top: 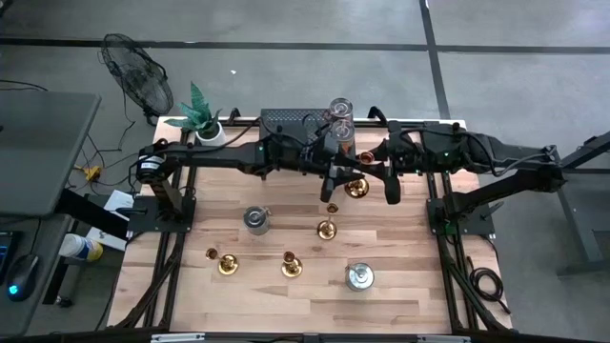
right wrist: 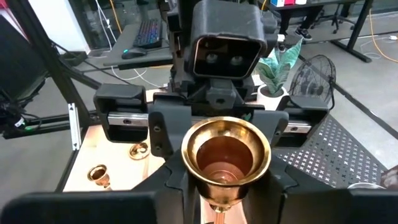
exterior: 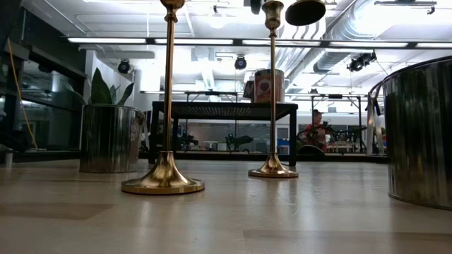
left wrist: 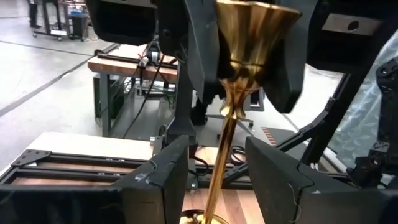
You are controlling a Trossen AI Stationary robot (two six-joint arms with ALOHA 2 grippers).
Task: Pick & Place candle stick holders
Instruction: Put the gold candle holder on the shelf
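nearest the table's front edge, a squat shiny metal tin (top: 359, 276) stands right of centre, with two short gold candle stick holders (top: 292, 265) and (top: 227, 263) to its left on the pale wooden table (top: 400, 238). farther back a second silver tin (top: 255, 220) sits left of centre, and a slim brass holder (top: 327, 229) stands near the middle, well apart from it. behind that, both dark arms meet over the table's centre: the left gripper (top: 333, 183) and the right gripper (top: 379, 179) face each other across a tall gold candle stick holder with a flared cup (right wrist: 226, 155). in the left wrist view its thin stem (left wrist: 225, 149) runs between that gripper's dark fingers (left wrist: 157, 174), which are still open around it; the right gripper's jaws sit close at the stem just under the cup, though contact there cannot be made out. along the far edge lie a black perforated tray (top: 284, 119), a glass jar (top: 340, 116) and a small green potted plant (top: 201, 116).
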